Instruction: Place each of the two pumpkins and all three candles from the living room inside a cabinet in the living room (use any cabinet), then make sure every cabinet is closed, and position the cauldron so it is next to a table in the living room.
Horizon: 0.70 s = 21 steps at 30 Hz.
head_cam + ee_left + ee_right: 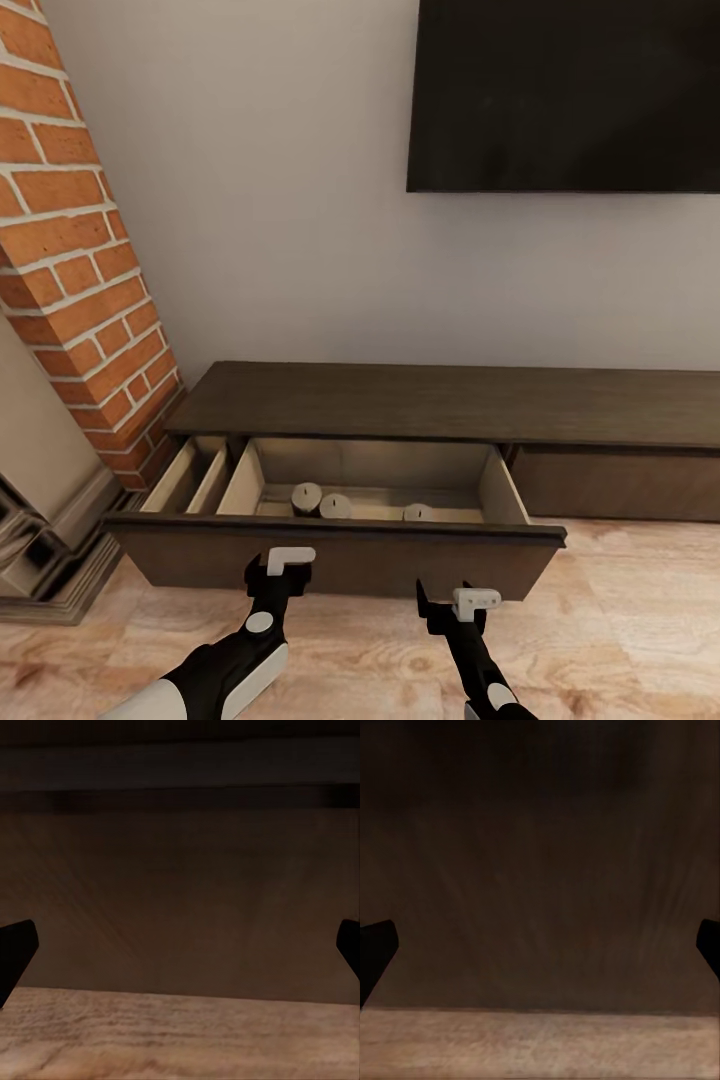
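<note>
Cabinet (450,405): long, low, dark-brown unit set against the pale wall, beneath a black wall-mounted screen (565,95); its left drawer (340,550) is pulled out over the wooden floor (620,620), exposing a pale beige interior split by partitions.
Candles: three short cylinders stand in the wide compartment of the open drawer; two lie close together, the first candle (306,497) just beside the second candle (336,506), and the third candle (418,513) sits apart, nearer the drawer's right wall.
Left gripper (272,572): held low in front of the drawer's dark front panel, fingers spread wide and clasping nothing; in the left wrist view the two black fingertips (16,949) stand at opposite edges, facing the brown panel above the floor.
Right gripper (450,605): likewise in front of the drawer front, nearer its right end, released and empty; the right wrist view shows its fingertips (376,949) well apart against the same dark wood.
Surroundings: a red brick column (80,250) rises left of the cabinet, with a stepped stone base (50,560) at floor level.
</note>
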Available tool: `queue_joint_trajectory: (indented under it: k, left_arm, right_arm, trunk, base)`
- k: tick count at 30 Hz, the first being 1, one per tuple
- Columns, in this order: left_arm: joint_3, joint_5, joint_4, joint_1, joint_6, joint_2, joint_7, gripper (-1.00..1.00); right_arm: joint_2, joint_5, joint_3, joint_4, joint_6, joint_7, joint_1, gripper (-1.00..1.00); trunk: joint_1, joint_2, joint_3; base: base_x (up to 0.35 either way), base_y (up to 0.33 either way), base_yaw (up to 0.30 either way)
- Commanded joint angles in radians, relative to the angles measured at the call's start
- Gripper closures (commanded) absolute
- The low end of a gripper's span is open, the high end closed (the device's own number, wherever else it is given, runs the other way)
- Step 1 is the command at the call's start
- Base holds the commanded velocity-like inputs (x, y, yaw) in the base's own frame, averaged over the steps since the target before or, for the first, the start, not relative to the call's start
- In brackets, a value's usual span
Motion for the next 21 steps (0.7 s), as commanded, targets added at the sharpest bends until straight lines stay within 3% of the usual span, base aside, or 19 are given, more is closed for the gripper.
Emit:
queue_joint_trajectory:
  k: [1, 9, 13, 21]
  left_arm:
    - [-0.008, 0.01, -0.001, -0.002, -0.006, 0.001, 0.006, -1.0]
    - [-0.008, 0.01, 0.0, -0.002, -0.006, 0.001, 0.006, -1.0]
    - [-0.008, 0.01, -0.001, -0.002, -0.006, 0.001, 0.006, -1.0]
    - [-0.009, 0.01, -0.001, -0.002, -0.006, 0.001, 0.006, -1.0]
  right_arm:
    - [-0.001, -0.006, 0.008, 0.001, -0.004, -0.006, -0.001, -1.0]
    - [-0.001, -0.006, 0.007, 0.001, -0.032, -0.005, -0.001, -1.0]
    - [-0.001, -0.006, 0.007, 0.001, -0.081, -0.005, -0.001, -1.0]
    - [-0.001, -0.007, 0.006, 0.001, -0.105, -0.005, -0.001, -1.0]
  trunk:
    - [0.004, -0.008, -0.004]
    - [0.034, -0.064, -0.029]
    - [0.036, -0.065, -0.045]
    - [0.04, -0.066, -0.076]
  base:
    - [0.0, 0.0, 0.0]
    - [0.0, 0.0, 0.0]
    - [0.0, 0.0, 0.0]
    - [0.0, 0.0, 0.0]
